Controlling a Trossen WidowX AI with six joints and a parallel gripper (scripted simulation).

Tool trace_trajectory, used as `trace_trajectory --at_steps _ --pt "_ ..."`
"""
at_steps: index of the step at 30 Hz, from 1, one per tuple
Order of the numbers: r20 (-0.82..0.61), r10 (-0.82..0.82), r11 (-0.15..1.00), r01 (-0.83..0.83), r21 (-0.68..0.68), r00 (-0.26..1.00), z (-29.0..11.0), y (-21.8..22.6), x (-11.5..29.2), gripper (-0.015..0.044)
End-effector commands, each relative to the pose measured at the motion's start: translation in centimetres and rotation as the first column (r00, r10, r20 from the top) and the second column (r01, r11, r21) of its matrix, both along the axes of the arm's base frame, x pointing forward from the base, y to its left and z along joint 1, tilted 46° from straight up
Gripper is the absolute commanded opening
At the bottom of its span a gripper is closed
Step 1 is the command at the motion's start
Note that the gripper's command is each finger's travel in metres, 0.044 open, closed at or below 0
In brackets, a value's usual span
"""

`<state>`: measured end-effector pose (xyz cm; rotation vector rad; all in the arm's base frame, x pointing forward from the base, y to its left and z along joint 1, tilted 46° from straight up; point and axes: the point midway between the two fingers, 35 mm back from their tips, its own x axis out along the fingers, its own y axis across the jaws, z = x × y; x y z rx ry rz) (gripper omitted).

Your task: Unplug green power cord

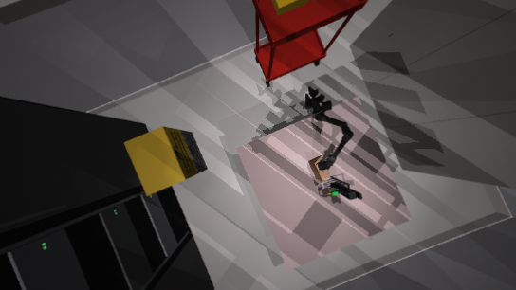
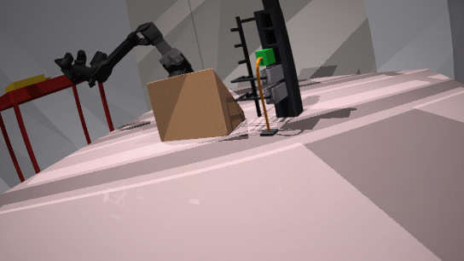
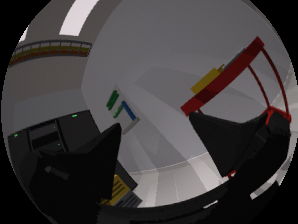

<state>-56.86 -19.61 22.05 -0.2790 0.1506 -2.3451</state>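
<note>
Exterior view, left to right. Red cart (image 2: 26, 91) at far left. Your gripper (image 2: 74, 64) beside it, raised, fingers spread wide, holding nothing, well apart from strip. Cardboard box (image 2: 192, 104) mid-table. Green plug (image 2: 266, 56) seated in top socket of upright black power strip (image 2: 287, 60); orange cord (image 2: 263, 100) hangs to table (image 2: 298, 200).
</note>
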Motion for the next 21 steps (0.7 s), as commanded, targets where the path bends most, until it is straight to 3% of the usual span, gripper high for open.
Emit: trace_trajectory --at_steps 1,9,21 --pt "0.004 0.002 1.000 -0.002 -0.003 1.000 0.0 -0.2 0.1 0.0374" --pt "0.230 0.174 0.985 -0.168 -0.046 0.957 -3.0 -10.4 5.1 0.0164" --pt "0.592 0.378 0.901 -0.429 -0.060 0.712 -9.1 -24.1 18.4 0.0160"
